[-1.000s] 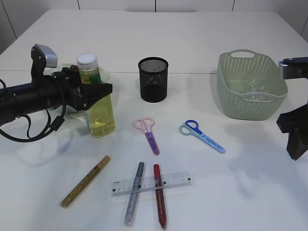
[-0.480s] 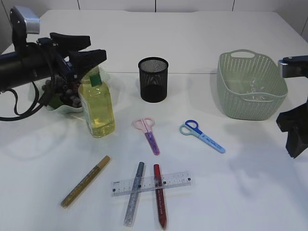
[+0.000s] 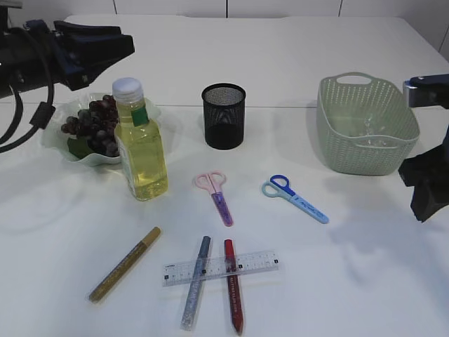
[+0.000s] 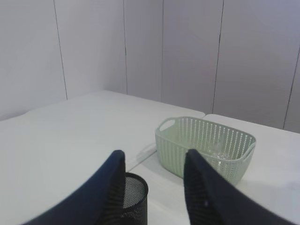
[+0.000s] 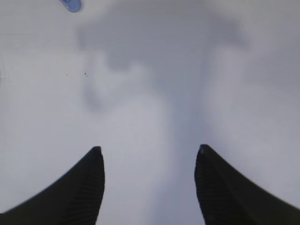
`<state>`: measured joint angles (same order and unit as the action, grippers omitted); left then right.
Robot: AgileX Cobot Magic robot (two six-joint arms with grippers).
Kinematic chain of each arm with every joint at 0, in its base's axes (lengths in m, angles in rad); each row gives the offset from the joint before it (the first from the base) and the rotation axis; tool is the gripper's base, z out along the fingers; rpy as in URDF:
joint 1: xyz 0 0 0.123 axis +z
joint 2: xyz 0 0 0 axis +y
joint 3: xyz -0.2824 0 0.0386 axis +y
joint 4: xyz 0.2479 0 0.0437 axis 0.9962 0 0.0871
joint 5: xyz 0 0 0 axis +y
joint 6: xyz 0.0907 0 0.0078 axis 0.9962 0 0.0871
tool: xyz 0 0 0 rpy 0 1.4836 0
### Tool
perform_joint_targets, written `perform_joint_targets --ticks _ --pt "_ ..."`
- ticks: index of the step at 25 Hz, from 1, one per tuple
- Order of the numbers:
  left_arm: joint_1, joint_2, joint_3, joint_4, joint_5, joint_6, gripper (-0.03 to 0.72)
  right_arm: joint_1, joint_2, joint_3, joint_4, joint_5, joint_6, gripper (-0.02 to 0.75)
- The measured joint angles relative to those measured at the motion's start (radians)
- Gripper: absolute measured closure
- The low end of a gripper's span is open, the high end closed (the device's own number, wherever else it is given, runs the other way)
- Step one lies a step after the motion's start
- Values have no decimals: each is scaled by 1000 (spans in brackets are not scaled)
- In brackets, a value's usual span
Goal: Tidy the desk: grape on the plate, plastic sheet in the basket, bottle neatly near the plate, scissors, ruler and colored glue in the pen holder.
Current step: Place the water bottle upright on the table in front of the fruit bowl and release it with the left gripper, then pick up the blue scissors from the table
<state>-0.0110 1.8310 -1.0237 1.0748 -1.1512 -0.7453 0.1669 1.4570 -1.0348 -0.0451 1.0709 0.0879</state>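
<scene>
**A:** Three containers are seen on the white table (image 3: pixel 316 281). A bunch of dark grapes (image 3: pixel 91 125) is held in a pale scalloped plate (image 3: pixel 95 159) at the left. A black mesh pen holder (image 3: pixel 223 116) stands in the middle; nothing can be seen inside it. A clear plastic sheet (image 3: pixel 368 130) is faintly visible in the green woven basket (image 3: pixel 365 126) at the right.

**B:** And the remaining items?

**A:** A bottle (image 3: pixel 140 144) of yellow liquid stands upright, touching the plate's front edge. Pink scissors (image 3: pixel 216 193) and blue scissors (image 3: pixel 293 196) lie apart in front of the pen holder. A clear ruler (image 3: pixel 221 267) is laid across a silver glue pen (image 3: pixel 195 282) and a red glue pen (image 3: pixel 233 284); a gold glue pen (image 3: pixel 124 263) lies to their left.

**B:** What is changed from a second ago?

**A:** The bottle was straddled by the left gripper (image 4: pixel 152 168) then; the gripper is now raised up and back, empty, its jaws narrower but parted. The plate, formerly hidden, is revealed. The right gripper (image 5: pixel 147 161) is held agape and empty above bare table, unchanged.
</scene>
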Motion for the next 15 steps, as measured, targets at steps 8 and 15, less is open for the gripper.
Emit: perform_joint_targets --ticks 8,15 --pt "18 -30 0 39 148 -156 482 0 0 0 0 0 0 262" --pt "25 -32 0 6 197 -163 438 0 0 0 0 0 -4 262"
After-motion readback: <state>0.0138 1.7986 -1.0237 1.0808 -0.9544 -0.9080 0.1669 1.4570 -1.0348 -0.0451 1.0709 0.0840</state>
